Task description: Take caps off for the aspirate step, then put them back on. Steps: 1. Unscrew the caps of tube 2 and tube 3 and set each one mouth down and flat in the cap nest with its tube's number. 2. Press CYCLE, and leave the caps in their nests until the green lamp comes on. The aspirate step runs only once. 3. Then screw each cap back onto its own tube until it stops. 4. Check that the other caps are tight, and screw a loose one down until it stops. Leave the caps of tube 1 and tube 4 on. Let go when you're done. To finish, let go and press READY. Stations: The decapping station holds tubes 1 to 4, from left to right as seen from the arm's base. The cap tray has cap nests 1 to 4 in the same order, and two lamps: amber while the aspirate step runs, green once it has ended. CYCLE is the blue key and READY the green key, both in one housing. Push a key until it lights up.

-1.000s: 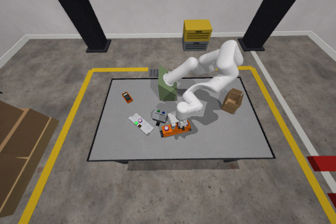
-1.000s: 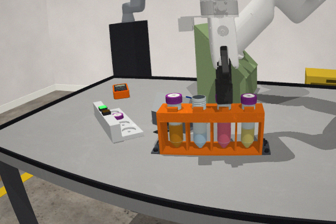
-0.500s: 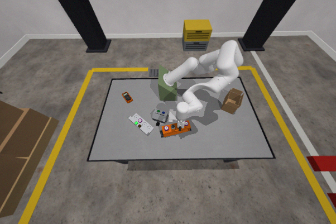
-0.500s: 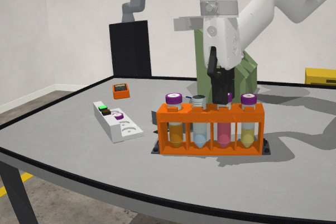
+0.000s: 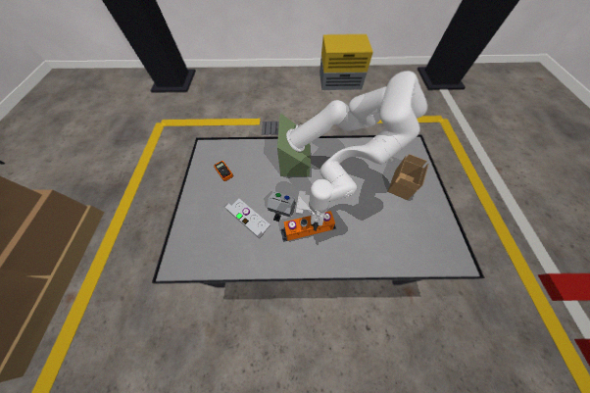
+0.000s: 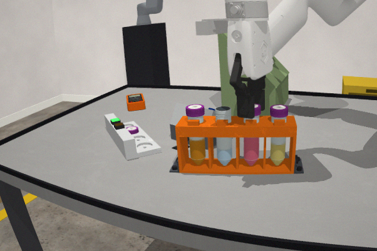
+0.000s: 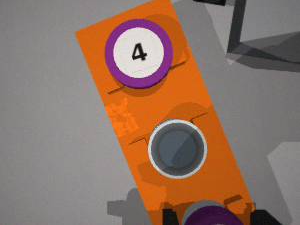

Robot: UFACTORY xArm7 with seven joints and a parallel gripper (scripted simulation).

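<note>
The orange tube rack (image 6: 235, 131) (image 5: 294, 235) (image 7: 220, 149) holds four tubes. Tube 4's purple cap (image 7: 138, 53) (image 6: 195, 110) is on. Tube 3 (image 7: 177, 148) (image 6: 223, 112) stands open, with no cap. My gripper (image 6: 247, 110) (image 7: 211, 216) (image 5: 316, 224) points straight down, its fingers standing slightly open on either side of the purple cap of tube 2 (image 7: 211, 213) (image 6: 257, 109), which sits on its tube. Tube 1's cap (image 6: 278, 111) is on. The white cap tray (image 6: 125, 143) (image 5: 255, 230) holds one purple cap (image 6: 133, 129) (image 5: 245, 212) in a nest. Its green lamp (image 6: 115, 121) (image 5: 239, 216) is lit.
The grey key housing (image 5: 280, 202) stands behind the rack, between it and a green block (image 5: 294, 156) (image 6: 278, 84). An orange meter (image 5: 222, 171) (image 6: 135, 102) lies at the far left of the table. An open cardboard box (image 5: 408, 176) stands at the right.
</note>
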